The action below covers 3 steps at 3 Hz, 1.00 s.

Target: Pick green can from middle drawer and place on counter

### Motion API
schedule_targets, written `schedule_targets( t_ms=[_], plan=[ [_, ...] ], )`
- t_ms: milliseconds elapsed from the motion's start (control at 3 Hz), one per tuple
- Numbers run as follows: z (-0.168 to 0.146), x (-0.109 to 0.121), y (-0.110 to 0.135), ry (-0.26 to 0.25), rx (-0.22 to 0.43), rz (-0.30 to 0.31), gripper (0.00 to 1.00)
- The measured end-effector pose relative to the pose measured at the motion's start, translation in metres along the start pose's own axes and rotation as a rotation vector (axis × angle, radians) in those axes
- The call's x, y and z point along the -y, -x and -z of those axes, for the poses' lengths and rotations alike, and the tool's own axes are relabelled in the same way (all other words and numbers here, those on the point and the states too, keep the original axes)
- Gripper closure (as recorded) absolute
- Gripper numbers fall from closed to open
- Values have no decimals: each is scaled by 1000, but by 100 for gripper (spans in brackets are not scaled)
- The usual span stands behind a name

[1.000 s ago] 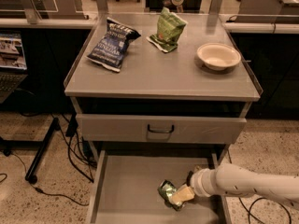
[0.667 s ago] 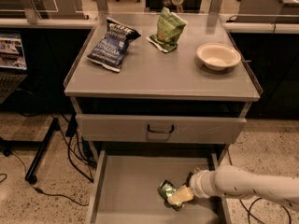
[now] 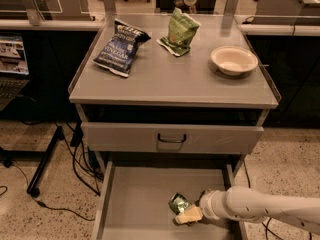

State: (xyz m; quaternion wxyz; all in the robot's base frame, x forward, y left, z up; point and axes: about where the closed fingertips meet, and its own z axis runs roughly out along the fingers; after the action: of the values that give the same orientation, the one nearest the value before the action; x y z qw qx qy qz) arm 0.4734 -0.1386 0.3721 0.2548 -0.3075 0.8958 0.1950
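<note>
Camera view, middle drawer (image 3: 140, 199) open with green can (image 3: 178, 202) inside, claw (image 3: 187, 215) against can, grip open

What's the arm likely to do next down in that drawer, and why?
Probably grip the green can and raise it a little: the gripper is right beside it on the middle drawer floor, and the can must end up on the counter above.

Gripper (image 3: 186, 215) inside middle drawer (image 3: 135, 204); bare floor leftward.
</note>
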Motion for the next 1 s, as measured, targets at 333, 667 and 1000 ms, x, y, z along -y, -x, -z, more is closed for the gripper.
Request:
schedule_targets(
  t_ms=[333,667,1000],
  plan=[
    [-14,-5,-11,-21,0,-19,0],
    [-32,-4,-27,-78,-15,-24,0],
    [-33,3,-18,-113,11,-16,19]
  ],
)
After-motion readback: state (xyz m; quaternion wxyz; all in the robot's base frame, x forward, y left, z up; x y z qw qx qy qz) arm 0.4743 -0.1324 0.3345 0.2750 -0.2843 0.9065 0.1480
